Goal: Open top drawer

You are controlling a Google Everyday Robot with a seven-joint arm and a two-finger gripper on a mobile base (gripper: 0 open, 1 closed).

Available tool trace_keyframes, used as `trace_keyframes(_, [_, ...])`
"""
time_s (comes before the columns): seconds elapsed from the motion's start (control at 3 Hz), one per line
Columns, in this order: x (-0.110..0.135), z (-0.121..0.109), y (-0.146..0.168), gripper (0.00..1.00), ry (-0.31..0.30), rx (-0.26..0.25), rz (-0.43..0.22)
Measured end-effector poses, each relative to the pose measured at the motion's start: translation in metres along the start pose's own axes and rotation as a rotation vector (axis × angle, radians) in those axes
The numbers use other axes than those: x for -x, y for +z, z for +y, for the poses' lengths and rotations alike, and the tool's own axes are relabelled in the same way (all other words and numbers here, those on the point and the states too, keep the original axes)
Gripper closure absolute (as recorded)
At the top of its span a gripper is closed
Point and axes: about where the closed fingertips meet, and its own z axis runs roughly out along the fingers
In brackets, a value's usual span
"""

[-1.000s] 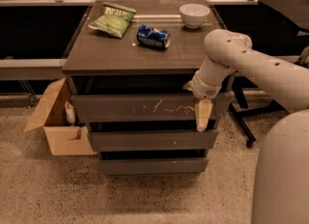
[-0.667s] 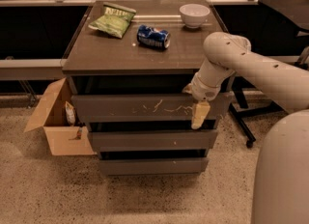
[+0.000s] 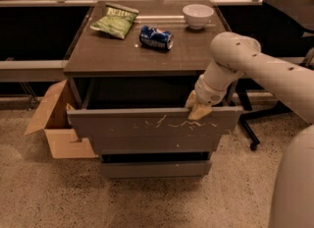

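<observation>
The top drawer is a wide grey handleless drawer with pale squiggly scratches on its front. It stands pulled out from the cabinet, with a dark gap showing behind its top edge. My gripper hangs from the white arm at the right part of the drawer's top edge, its cream-coloured tips at the rim. Two narrower plain grey drawers sit below, pushed in.
On the cabinet top lie a green chip bag, a blue soda can on its side and a white bowl. An open cardboard box stands on the floor at left. A chair base stands at right.
The top drawer has slid out toward the camera. My gripper is now at the drawer's top edge.
</observation>
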Motion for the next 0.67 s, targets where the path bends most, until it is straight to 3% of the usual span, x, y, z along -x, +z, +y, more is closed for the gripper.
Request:
trace_keyframes(0.33, [0.0179, 0.0252, -0.0077, 0.94, -0.032, 0.021, -0.026])
trace_keyframes(0.67, [0.0176, 0.0262, -0.0064, 0.9, -0.032, 0.022, -0.026])
